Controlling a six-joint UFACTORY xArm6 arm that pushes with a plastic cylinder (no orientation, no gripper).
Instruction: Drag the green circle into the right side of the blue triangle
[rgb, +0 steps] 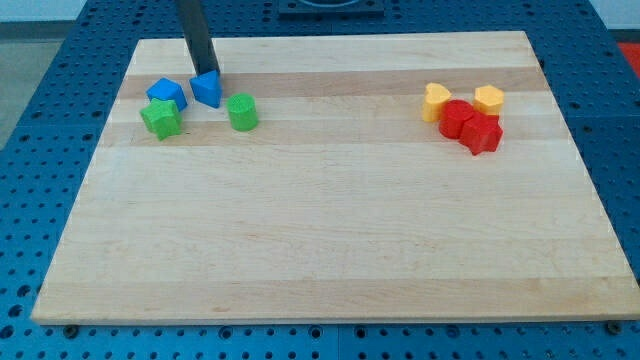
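The green circle (242, 111) sits near the board's upper left, just right of and slightly below the blue triangle (207, 89), with a small gap between them. My tip (204, 72) is at the top edge of the blue triangle, touching or almost touching it, up and to the left of the green circle. The rod rises out of the view's top.
A blue cube (166, 94) and a green star-shaped block (160, 118) lie left of the triangle. At the upper right, a yellow heart (435, 101), a yellow block (488, 98), a red circle (457, 118) and a red block (482, 133) cluster together on the wooden board (330, 220).
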